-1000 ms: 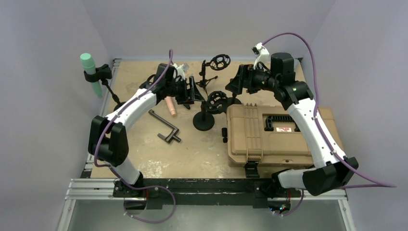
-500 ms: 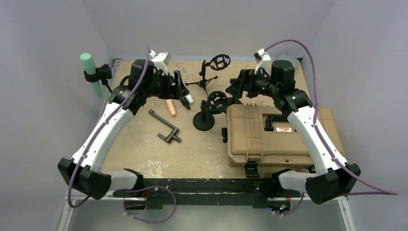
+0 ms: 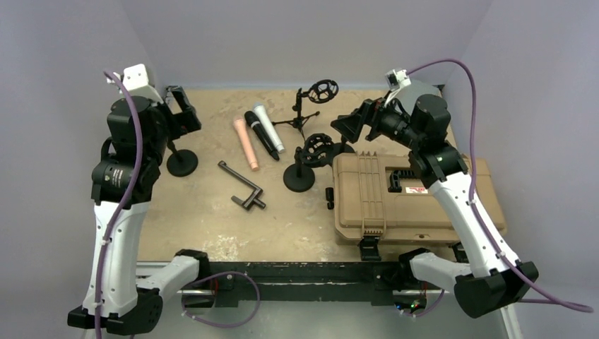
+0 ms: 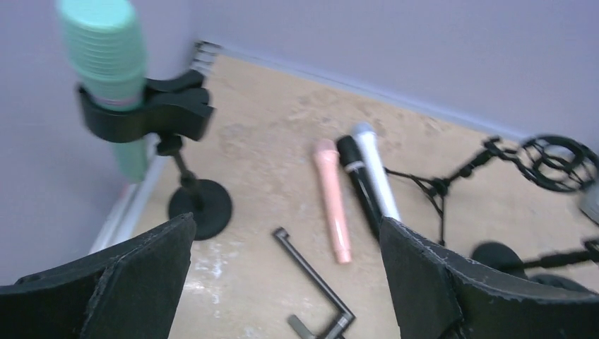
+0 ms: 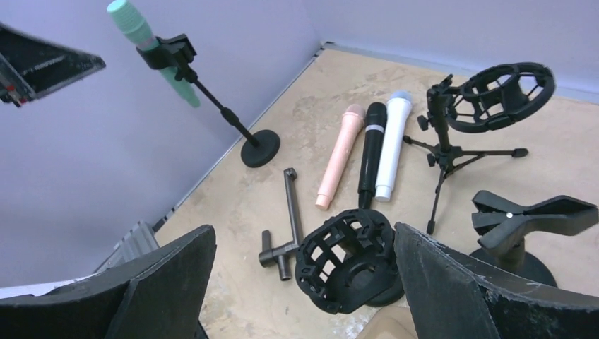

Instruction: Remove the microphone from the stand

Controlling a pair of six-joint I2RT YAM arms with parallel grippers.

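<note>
A mint-green microphone (image 4: 106,63) sits upright in the black clip (image 4: 145,113) of a round-based stand (image 4: 201,208) at the table's far left corner. It also shows in the right wrist view (image 5: 145,39). In the top view my left arm hides it; only the stand base (image 3: 182,162) shows. My left gripper (image 3: 182,111) is open and empty, raised to the right of the clip and apart from it. My right gripper (image 3: 347,127) is open and empty, above a black shock-mount stand (image 5: 350,258) mid-table.
A pink microphone (image 3: 246,143), a black one (image 3: 261,134) and a white one (image 3: 269,128) lie side by side. A dark metal crank (image 3: 241,186), a tripod with shock mount (image 3: 311,102), a clamp stand (image 5: 530,215) and a tan case (image 3: 402,198) stand nearby.
My left arm has swung from mid-table back to the far left and risen beside the green microphone's stand. The black and white microphones now lie uncovered beside the pink one. The right gripper rose slightly.
</note>
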